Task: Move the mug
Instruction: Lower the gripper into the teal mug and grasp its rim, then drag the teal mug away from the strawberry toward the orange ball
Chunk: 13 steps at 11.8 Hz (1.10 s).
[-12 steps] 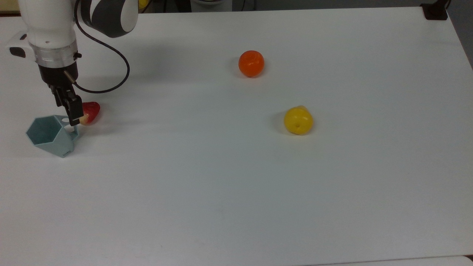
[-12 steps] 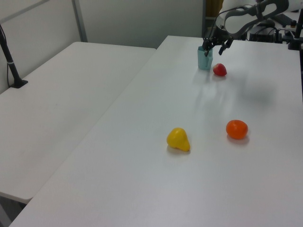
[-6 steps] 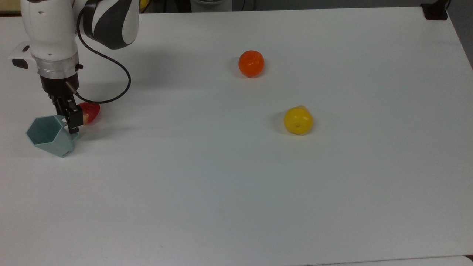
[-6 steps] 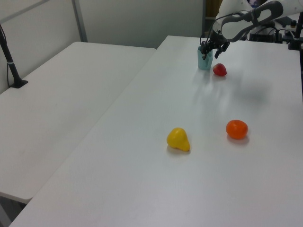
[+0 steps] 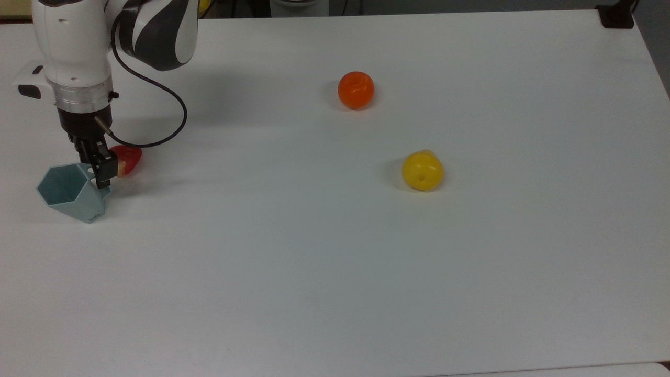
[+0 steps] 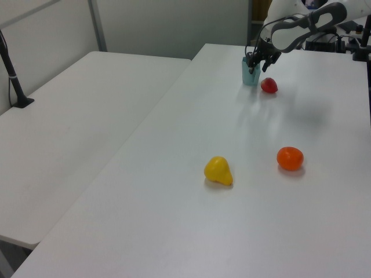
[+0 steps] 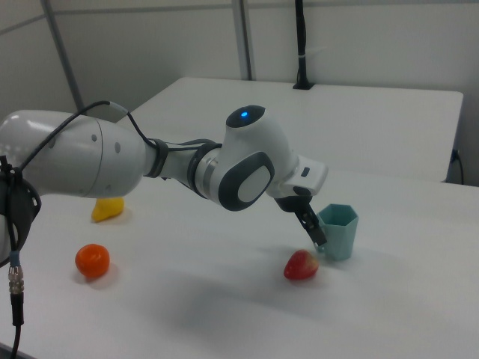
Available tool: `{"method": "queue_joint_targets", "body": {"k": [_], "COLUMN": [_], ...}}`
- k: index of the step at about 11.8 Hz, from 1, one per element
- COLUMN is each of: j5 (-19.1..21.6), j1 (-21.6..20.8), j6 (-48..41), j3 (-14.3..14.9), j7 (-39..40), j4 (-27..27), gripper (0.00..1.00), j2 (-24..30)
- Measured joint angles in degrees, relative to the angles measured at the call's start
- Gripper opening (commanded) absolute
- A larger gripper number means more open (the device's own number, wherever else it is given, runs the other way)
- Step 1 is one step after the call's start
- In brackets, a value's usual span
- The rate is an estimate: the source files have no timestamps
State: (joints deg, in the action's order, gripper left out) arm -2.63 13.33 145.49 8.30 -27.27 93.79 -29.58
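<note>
Mug, top view's left edge: we see jaws down at its handle, closure unclear; a slip could tip it onto strawberry.

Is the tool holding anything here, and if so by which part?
The tool sits at the mug's handle, but whether it is closed on it cannot be told.
</note>
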Motion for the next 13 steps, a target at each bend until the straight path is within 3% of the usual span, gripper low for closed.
{"method": "queue_joint_targets", "body": {"k": [6,13], "j5": [0.0,0.0], "j1": [-0.2,-0.4], "j6": [0.0,0.0], "j3": [0.0,-0.1], "j7": [0.0,0.0], "j4": [0.0,0.0], "gripper": [0.56,0.23], "j2": [-0.5,-1.0]}}
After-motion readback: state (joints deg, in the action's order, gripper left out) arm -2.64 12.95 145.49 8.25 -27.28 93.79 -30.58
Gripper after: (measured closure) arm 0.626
